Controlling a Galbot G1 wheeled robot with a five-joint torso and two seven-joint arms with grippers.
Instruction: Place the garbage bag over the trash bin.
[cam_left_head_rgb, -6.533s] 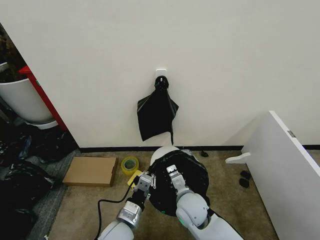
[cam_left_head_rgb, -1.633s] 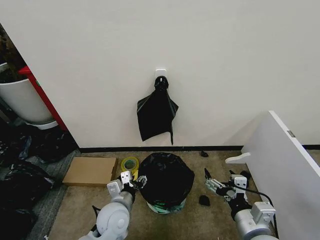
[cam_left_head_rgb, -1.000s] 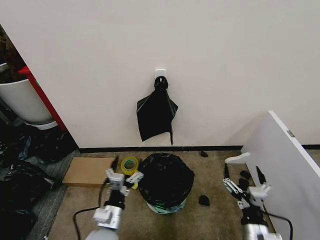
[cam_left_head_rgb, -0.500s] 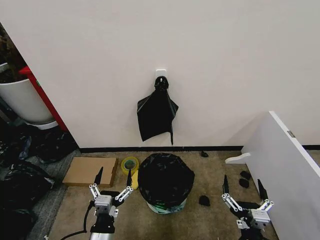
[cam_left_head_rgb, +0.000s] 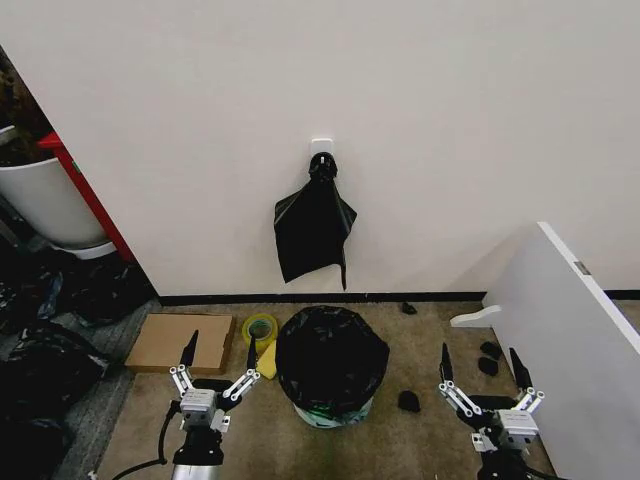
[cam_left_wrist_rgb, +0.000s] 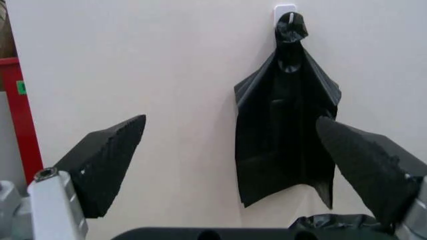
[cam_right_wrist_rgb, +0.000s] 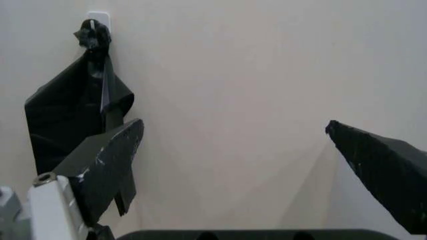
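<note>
The garbage bag (cam_left_head_rgb: 332, 361) is sitting pulled over the trash bin (cam_left_head_rgb: 335, 411), covering its top and sides, with a strip of the bin's base showing beneath it on the carpet (cam_left_head_rgb: 400, 440). The left gripper (cam_left_head_rgb: 218, 357) is hovering just left of the bin, fingers spread wide and holding nothing. The right gripper (cam_left_head_rgb: 478, 366) is hovering off to the bin's right, equally wide and empty. Spare black bags (cam_left_head_rgb: 313, 226) are hanging from a wall hook (cam_left_head_rgb: 322, 147) above.

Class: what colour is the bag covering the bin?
Black; the garbage bag shows best in the head view.
</note>
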